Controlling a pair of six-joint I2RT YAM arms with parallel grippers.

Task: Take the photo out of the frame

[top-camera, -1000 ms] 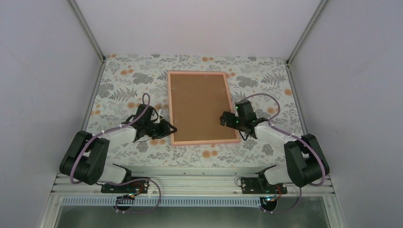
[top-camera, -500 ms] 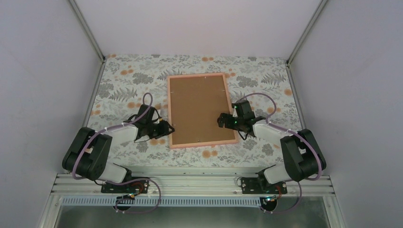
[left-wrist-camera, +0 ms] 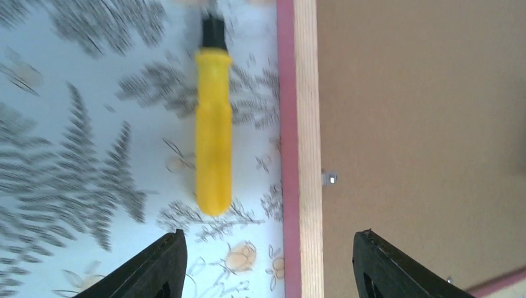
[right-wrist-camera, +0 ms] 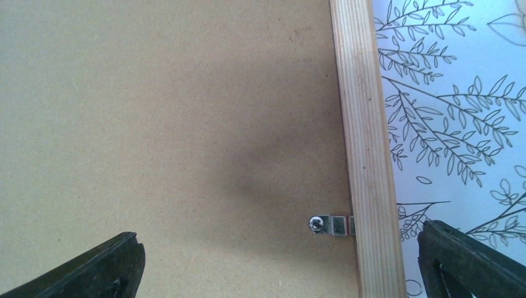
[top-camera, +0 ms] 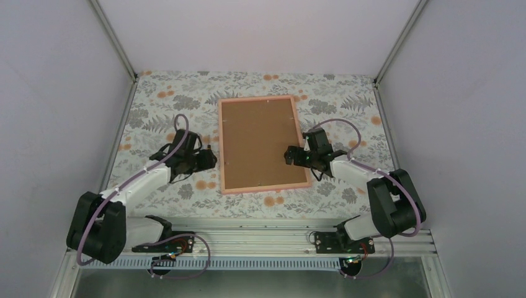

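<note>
Brown backing board (top-camera: 259,141) faces up in the frame (left-wrist-camera: 307,124) at the middle of the tabletop (top-camera: 161,112), the photo out of sight. My left fingers (left-wrist-camera: 155,267) and right fingers (right-wrist-camera: 93,270) stand apart, empty (a yellow screwdriver (left-wrist-camera: 213,133) lies beside the frame).

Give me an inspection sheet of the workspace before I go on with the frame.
Surface: floral tablecloth, lying flat.
Job's things: picture frame lies face down with its brown backing board in place. One metal clip shows on the right rail and another on the left. The photo is not visible, presumably under the board.
Clutter: yellow-handled screwdriver on the cloth beside the left rail, not touching it.
Grippers: left gripper has its fingers apart and empty, over the left rail. The right gripper has its fingers wide and empty, over the right-rail clip.
Cables: a purple cable loops above each wrist.
Surroundings: grey walls, aluminium rail at the near edge.
</note>
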